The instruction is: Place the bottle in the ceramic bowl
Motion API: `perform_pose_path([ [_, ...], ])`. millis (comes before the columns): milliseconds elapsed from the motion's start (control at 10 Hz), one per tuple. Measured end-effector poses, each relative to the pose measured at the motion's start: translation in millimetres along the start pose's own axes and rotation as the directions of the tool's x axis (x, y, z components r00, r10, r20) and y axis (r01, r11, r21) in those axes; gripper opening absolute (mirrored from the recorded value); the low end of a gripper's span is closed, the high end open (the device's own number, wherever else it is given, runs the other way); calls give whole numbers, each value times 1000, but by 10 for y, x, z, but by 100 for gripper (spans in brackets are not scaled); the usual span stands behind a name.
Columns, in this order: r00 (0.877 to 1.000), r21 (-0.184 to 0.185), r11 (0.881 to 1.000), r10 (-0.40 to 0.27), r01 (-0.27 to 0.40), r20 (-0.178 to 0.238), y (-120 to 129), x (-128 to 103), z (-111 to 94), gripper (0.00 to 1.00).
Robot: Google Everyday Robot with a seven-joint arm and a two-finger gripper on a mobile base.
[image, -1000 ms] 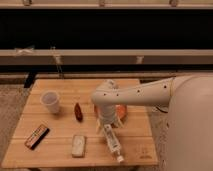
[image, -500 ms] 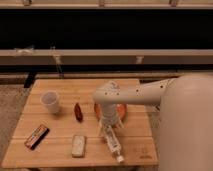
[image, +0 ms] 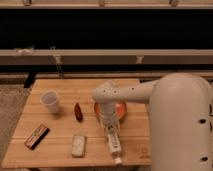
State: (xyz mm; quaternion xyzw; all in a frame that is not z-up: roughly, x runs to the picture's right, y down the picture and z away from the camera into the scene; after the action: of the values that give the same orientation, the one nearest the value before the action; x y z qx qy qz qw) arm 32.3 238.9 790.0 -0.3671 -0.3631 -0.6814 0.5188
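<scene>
The bottle (image: 114,143) lies on the wooden table (image: 60,87) near the front edge. It is slim and whitish, and its narrow cap points toward the front. The orange-red ceramic bowl (image: 120,108) sits just behind it, partly hidden by my arm. My gripper (image: 108,125) points down at the far end of the bottle, between the bottle and the bowl's front rim. Whether it holds the bottle does not show.
A white cup (image: 51,101) stands at the left. A small dark red object (image: 78,111) lies between the cup and the bowl. A dark flat packet (image: 37,136) and a pale rectangular block (image: 78,145) lie at the front left. A dark wall with rails runs behind the table.
</scene>
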Motion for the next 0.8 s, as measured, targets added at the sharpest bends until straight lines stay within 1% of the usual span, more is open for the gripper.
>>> perform_pose_path([
  [100, 1000, -10, 1000, -1, 2, 18, 3, 6, -23, 28],
  [200, 999, -20, 1000, -7, 8, 49, 0, 2, -96, 16],
  [300, 998, -24, 1000, -5, 6, 70, 47, -31, -183, 6],
  [400, 997, -26, 1000, -5, 7, 78, 88, -70, -280, 1],
  [500, 997, -23, 1000, -7, 9, 80, 127, -129, -420, 0],
  [600, 997, -17, 1000, -8, 9, 78, 210, -227, -646, 0],
  [800, 999, -8, 1000, 0, 0, 54, 360, -356, -990, 0],
])
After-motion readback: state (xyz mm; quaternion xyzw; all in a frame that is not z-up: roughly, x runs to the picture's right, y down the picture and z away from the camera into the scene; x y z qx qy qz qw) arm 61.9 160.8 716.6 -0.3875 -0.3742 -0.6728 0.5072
